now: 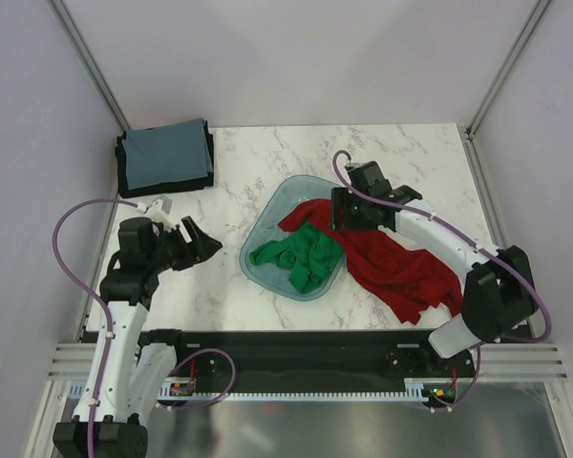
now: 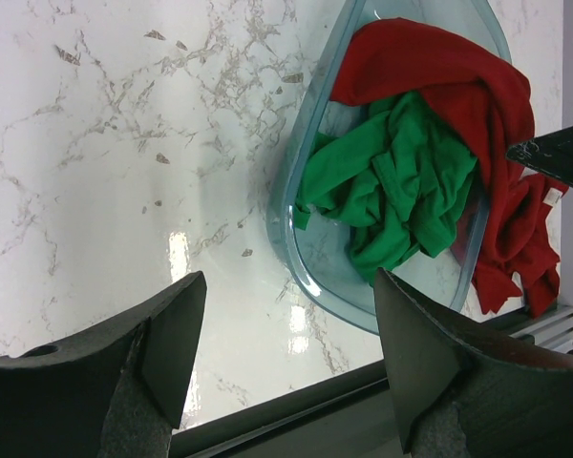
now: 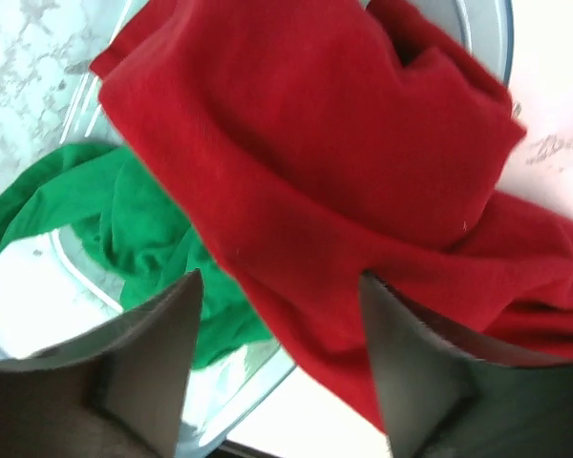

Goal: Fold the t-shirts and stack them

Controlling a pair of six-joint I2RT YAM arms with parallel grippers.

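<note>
A dark red t-shirt [image 1: 401, 272] hangs from the teal basin [image 1: 270, 212] over its right rim onto the table. A bright green t-shirt [image 1: 301, 256] lies crumpled inside the basin. A folded grey-blue shirt [image 1: 167, 153] lies on a dark folded one at the back left. My right gripper [image 1: 342, 212] is open just above the red shirt [image 3: 344, 162] at the basin's right side, with red cloth between its spread fingers; the green shirt [image 3: 105, 219] is to its left. My left gripper [image 1: 205, 243] is open and empty over bare table left of the basin [image 2: 296, 181].
The marble table ends at a black rail along the near edge [image 1: 296, 348]. White enclosure walls stand on the left, back and right. My right arm [image 1: 439, 239] reaches over the red shirt on the table.
</note>
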